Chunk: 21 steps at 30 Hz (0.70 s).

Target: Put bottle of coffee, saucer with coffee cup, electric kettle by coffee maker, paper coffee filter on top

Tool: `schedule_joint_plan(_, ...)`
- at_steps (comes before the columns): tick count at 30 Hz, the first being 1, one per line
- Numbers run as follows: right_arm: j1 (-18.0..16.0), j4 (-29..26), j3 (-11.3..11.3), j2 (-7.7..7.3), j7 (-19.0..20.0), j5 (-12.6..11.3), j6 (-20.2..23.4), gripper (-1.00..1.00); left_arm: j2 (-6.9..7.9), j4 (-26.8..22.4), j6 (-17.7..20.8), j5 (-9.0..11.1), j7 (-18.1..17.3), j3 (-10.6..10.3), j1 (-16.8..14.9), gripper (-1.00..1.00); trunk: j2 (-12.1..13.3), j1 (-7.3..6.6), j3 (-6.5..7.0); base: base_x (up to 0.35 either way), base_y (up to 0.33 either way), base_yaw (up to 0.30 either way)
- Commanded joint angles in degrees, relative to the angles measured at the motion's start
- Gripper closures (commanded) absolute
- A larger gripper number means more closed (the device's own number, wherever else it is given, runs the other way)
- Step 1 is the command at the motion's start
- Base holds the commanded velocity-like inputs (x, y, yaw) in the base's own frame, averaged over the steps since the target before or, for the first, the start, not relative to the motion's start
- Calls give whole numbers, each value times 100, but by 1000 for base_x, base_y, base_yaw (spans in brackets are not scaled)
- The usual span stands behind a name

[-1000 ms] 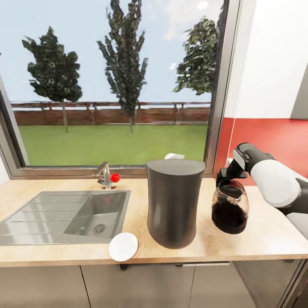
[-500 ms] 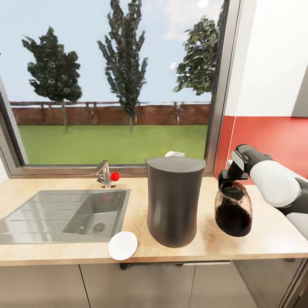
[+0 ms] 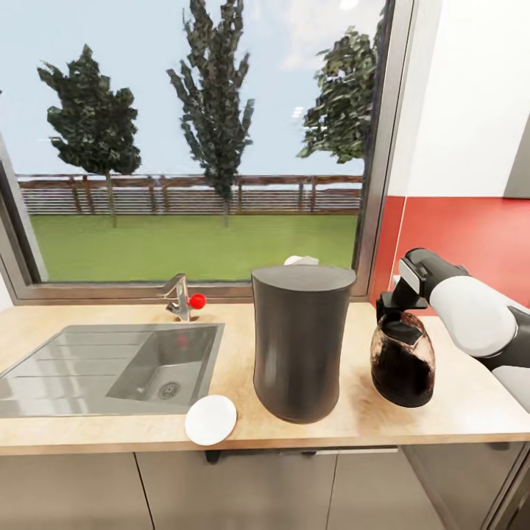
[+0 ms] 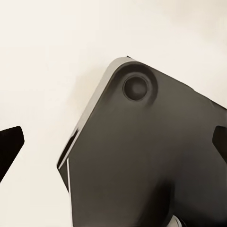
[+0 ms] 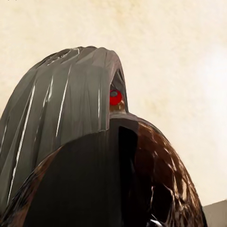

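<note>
Step in hand, my judgement: placing electric kettle [image 3: 402, 362] right of coffee maker [image 3: 300, 343] on surface [image 3: 88, 433]. Right gripper [image 3: 395, 301] at kettle top; jaws holding it, apparently. Saucer [image 3: 211, 419] near-left of maker. Next: confirm kettle seated, release, lift clear.

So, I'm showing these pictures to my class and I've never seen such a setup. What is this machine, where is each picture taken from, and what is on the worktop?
It is a simulated two-armed robot steered by a person. The large picture comes from a camera on its head; the other two come from cameras near each arm's fingers. On the wooden countertop stand a tall grey coffee maker and, to its right, a glass kettle. The right arm reaches to the kettle's top; whether it grips cannot be seen. A white saucer lies at the front edge, beside the sink. The right wrist picture shows the kettle close up.
</note>
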Motion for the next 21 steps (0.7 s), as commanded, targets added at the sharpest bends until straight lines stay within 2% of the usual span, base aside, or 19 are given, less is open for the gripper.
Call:
schedule_joint_plan(1, -3, -7, -19, 4, 35, 31, 19, 100, 1, -2, -11, 36, -42, 18, 1, -100, -48, 24, -26, 0, 0, 0)
schedule_joint_plan(21, -3, -7, -140, -1, -88, -12, 19, 100, 1, -3, -11, 36, -42, 18, 0, -100, -850, 463, -385, 0, 0, 0)
